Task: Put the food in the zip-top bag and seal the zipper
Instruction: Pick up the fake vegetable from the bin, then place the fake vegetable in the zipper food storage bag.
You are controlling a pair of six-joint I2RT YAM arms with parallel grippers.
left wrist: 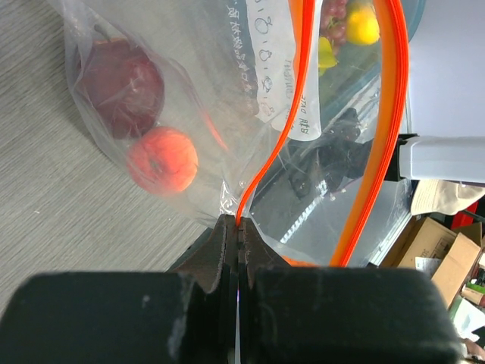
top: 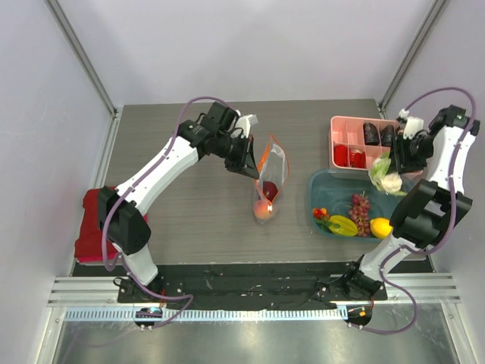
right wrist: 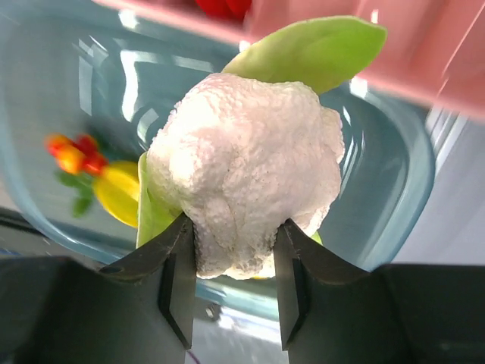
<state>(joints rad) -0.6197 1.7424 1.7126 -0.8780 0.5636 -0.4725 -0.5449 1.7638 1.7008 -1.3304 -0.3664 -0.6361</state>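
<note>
The orange zipper strip [left wrist: 398, 114] of the clear zip-top bag [left wrist: 204, 91] is pinched between the closed jaws of the left gripper [left wrist: 238, 226]. A peach [left wrist: 161, 160] and a dark red fruit [left wrist: 121, 78] are seen touching inside the bag, beside a white printed label [left wrist: 276, 68].

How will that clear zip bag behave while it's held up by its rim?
Probably floppy: the zip-top bag shows thin, crinkled film. Likely bottom-heavy, since the peach and a dark red fruit sit at its far end.
</note>
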